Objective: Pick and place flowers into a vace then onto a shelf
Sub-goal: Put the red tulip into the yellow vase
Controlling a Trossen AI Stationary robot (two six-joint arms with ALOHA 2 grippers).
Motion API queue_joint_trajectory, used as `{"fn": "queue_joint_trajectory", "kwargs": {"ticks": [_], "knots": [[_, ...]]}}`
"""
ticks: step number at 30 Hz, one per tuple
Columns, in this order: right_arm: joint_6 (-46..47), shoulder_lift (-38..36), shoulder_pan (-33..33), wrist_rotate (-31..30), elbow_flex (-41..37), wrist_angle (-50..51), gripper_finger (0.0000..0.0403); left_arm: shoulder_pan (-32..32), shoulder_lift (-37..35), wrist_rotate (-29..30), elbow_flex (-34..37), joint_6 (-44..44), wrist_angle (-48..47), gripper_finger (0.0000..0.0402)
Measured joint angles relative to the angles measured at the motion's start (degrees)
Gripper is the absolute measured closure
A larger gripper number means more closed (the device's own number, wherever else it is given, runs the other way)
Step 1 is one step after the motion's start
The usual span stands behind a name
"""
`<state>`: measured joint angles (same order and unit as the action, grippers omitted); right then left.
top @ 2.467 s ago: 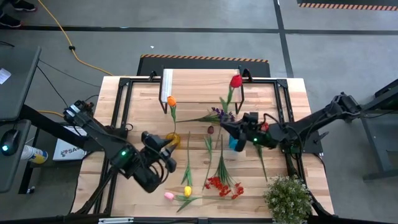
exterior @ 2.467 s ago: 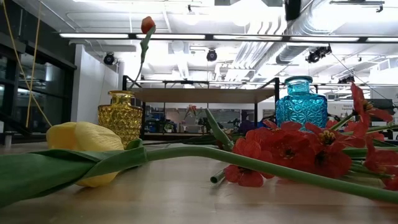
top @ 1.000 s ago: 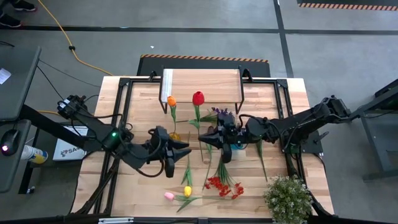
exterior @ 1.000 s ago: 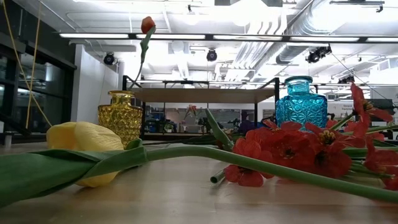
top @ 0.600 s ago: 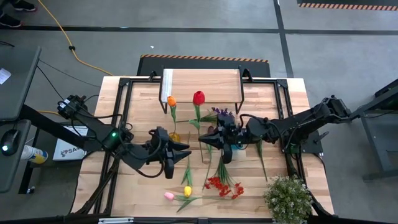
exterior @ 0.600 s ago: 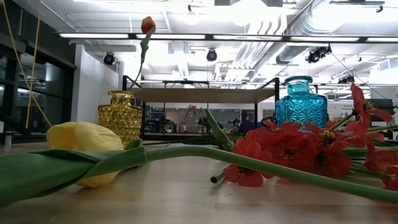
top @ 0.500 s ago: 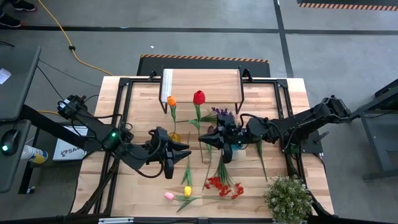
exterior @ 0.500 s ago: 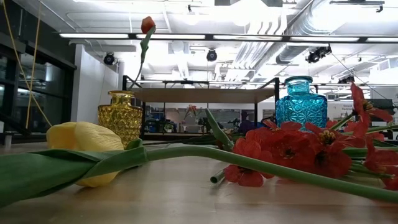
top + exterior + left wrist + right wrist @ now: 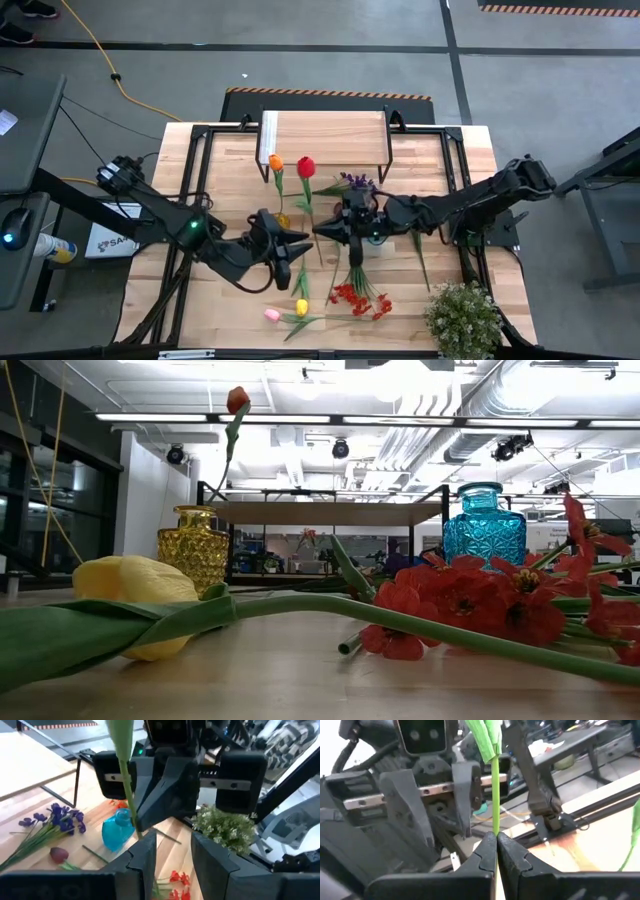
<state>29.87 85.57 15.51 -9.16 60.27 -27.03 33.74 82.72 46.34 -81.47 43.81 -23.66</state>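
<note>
My right gripper is shut on the stem of a red tulip, one of the flowers, above the table's middle. My left gripper stands open just left of it, fingers level and facing the right gripper. The stem's lower end hangs just past the left fingertips; I cannot tell whether they touch. An orange tulip stands in the yellow vase. The blue vase stands empty under my right arm. The shelf stands at the far edge. My right gripper pinches the red tulip's green stem about midway, below the leaves, between its two fingers. The fingers come in level from the table's right and lie across the stem. The tulip is lifted clear and stands roughly upright, its blossom leaning toward the far edge.
Loose flowers lie on the table: purple sprays, red sprays, a yellow tulip, a pink tulip and a dark tulip. A bushy potted plant stands at the near right corner.
My right gripper has carried the red tulip a little toward the table's left edge, still shut on the stem. The blossom now sits closer to the orange tulip. My left gripper has risen slightly and stays open.
</note>
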Motion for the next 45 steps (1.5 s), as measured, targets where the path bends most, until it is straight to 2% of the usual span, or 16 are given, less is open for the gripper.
{"fn": "queue_joint_trajectory", "kwargs": {"ticks": [10, 16, 25, 37, 45], "knots": [[-0.5, -0.2, 0.5, 6.4, -0.2, 1.5, 0.0403, 0.0, 0.5, 1.2, 0.0, 0.0, -2.2, 0.0245], [-1.8, -0.2, 1.2, 7.6, -0.2, 2.6, 0.0403, 0.0, 0.5, 4.7, 0.0, 0.0, -2.5, 0.0245], [-2.3, -0.2, 1.1, 8.6, -0.2, 2.3, 0.0403, -0.4, 0.7, 4.9, 0.0, 1.1, -2.6, 0.0245], [-2.9, -0.2, 1.1, 9.3, -0.2, 2.3, 0.0403, -1.9, 1.6, 2.2, 0.0, 3.0, -1.8, 0.0245], [-2.9, -0.3, 1.1, 10.2, -0.2, 2.4, 0.0403, -1.0, 3.3, -2.0, 0.0, 6.5, -2.2, 0.0245]]}}
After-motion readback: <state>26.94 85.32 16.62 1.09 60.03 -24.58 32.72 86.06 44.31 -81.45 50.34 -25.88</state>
